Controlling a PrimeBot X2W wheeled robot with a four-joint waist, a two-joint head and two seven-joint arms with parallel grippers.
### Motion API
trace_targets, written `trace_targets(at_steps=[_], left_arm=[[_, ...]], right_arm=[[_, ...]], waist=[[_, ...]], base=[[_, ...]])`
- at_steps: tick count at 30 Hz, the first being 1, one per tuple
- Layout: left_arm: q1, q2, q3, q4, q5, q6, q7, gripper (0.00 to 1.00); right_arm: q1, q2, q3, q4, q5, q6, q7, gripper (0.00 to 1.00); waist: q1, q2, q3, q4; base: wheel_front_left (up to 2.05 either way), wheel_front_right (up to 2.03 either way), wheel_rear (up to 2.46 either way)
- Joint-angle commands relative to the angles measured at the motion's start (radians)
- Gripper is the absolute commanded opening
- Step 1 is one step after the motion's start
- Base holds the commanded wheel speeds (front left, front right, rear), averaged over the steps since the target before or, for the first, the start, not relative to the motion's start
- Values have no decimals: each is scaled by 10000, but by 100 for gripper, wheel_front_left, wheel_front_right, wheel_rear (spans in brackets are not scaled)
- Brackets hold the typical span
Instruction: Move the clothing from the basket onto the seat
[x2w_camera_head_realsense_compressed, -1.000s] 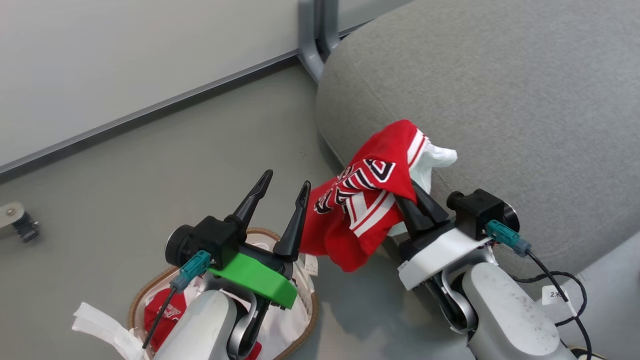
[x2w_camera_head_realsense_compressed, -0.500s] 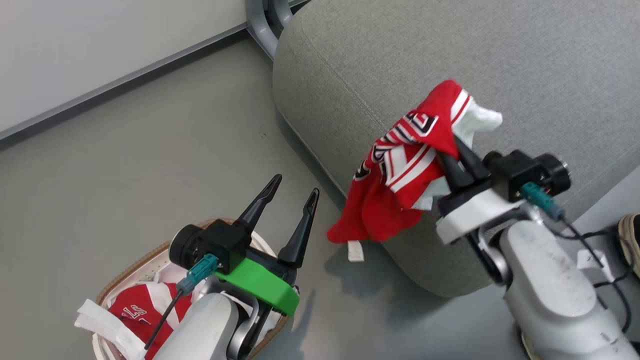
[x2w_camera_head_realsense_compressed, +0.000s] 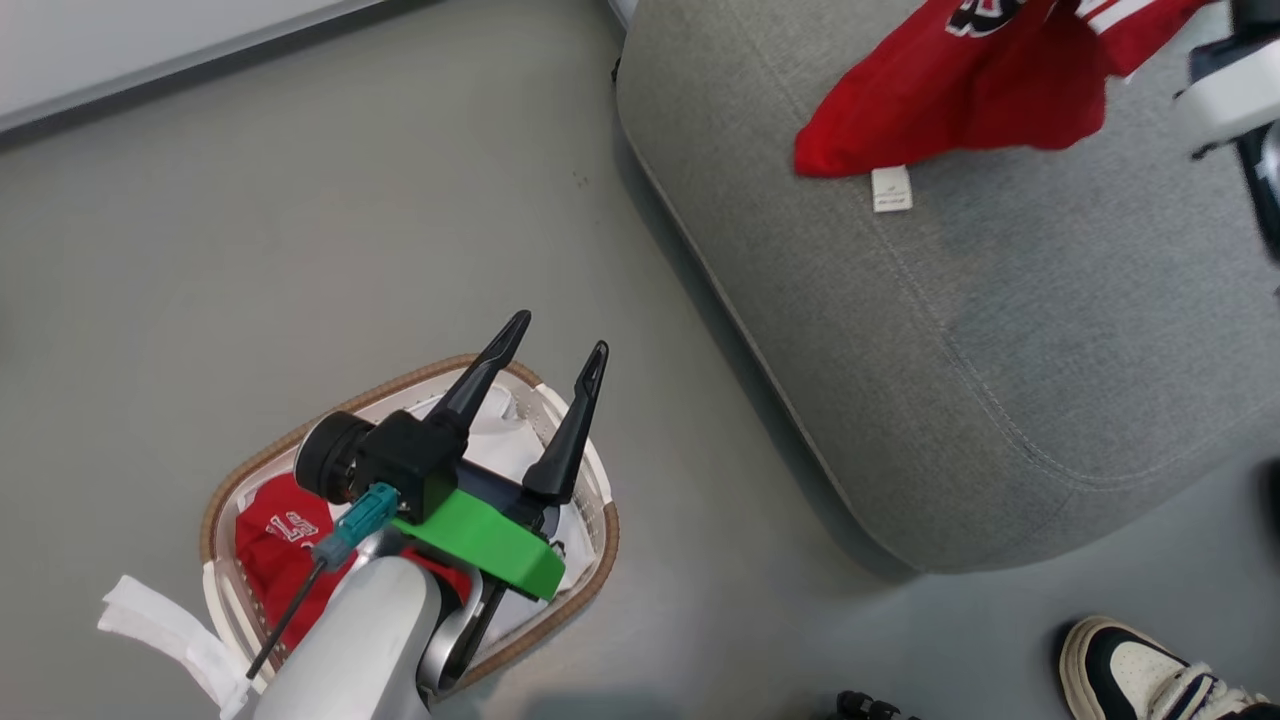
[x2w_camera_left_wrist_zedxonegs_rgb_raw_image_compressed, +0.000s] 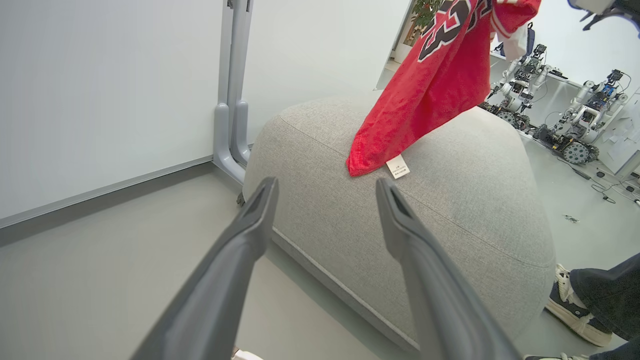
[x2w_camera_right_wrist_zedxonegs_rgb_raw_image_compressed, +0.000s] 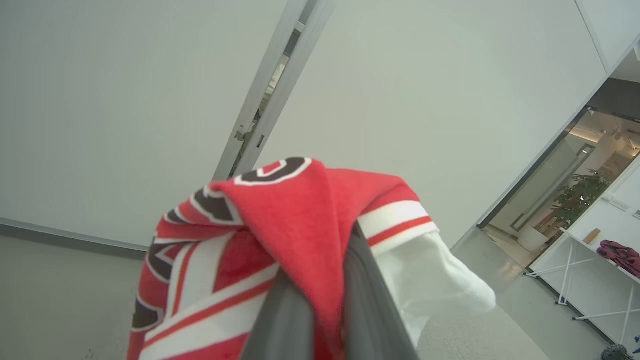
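R gripper (x2w_camera_right_wrist_zedxonegs_rgb_raw_image_compressed: 327, 300): fingers closed tight on a red jersey (x2w_camera_right_wrist_zedxonegs_rgb_raw_image_compressed: 280, 215), cloth bunched over and between them, with a white fabric fold sticking out at one side. In the head view that jersey (x2w_camera_head_realsense_compressed: 960, 100) hangs above the far part of the grey seat (x2w_camera_head_realsense_compressed: 1000, 350), with its small white tag (x2w_camera_head_realsense_compressed: 891, 188) dangling at the low hem. L wrist view agrees: the jersey (x2w_camera_left_wrist_zedxonegs_rgb_raw_image_compressed: 430, 90) hangs down with its hem and tag (x2w_camera_left_wrist_zedxonegs_rgb_raw_image_compressed: 398, 166) over the seat top (x2w_camera_left_wrist_zedxonegs_rgb_raw_image_compressed: 450, 200); whether the hem touches the cushion cannot be told. L gripper (x2w_camera_head_realsense_compressed: 560, 335): fingers spread wide apart, nothing between them, held over the basket (x2w_camera_head_realsense_compressed: 606, 505), tips pointing toward the seat (x2w_camera_left_wrist_zedxonegs_rgb_raw_image_compressed: 326, 185). The basket stands on the grey floor just beside the seat, apart from it. Inside the basket: a second red jersey (x2w_camera_head_realsense_compressed: 275, 540) at its left end and a white lining sheet (x2w_camera_head_realsense_compressed: 500, 435), both partly covered by the L arm. A person's shoe (x2w_camera_head_realsense_compressed: 1140, 670) is on the floor near the seat's near edge.
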Motion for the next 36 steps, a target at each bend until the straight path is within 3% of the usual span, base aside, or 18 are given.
trace_targets(at_steps=[1, 10, 16, 21, 23, 24, 25, 31, 36], left_arm=[[-185, 123, -98, -105, 59, 10, -5, 100], [-683, 530, -161, -245, -99, 10, -5, 100], [-770, 660, -69, -266, -118, 10, -5, 100], [-793, 690, 42, -154, -165, 12, -5, 100], [-794, 707, 102, -116, -186, 10, -5, 100], [-795, 717, 140, -79, -199, 10, -5, 100], [-795, 734, 176, -56, -185, 10, -5, 100], [-665, 752, 730, 182, 6, 12, -5, 100], [-326, 664, 1371, 398, 135, 12, -5, 100]], right_arm=[[-443, -225, -254, 232, -156, -14, -18, 0], [-1467, -1168, -1877, 1408, -1265, -15, 538, 0], [-724, -909, -3707, 2079, -1873, -14, 543, 0], [173, -274, -5138, 2330, -2503, -14, 340, 2], [614, 99, -5611, 2394, -2579, -14, 192, 39], [871, 275, -5835, 2434, -2587, -14, 124, 93], [1041, 398, -6022, 2438, -2573, -14, 75, 100], [2307, 1125, -6632, 2430, -2488, -14, -21, 100], [3682, 1634, -6213, 1248, -1890, -14, -28, 100]], waist=[[-1, -1, 813, 638], [-1, -1, 1827, 1416], [-1, -1, 2186, 1766], [-1, -1, 2220, 1872], [-1, -1, 2173, 1885], [-1, -1, 2121, 1899], [-1, -1, 2078, 1897], [-1, -1, 1667, 1914], [-1, -1, 1148, 2003]], base=[[0, 0, 0], [0, 0, 0], [0, 0, 0], [0, 0, 0], [0, 0, 0], [0, 0, 0], [0, 0, 0], [0, 0, 0], [0, 0, 0]])
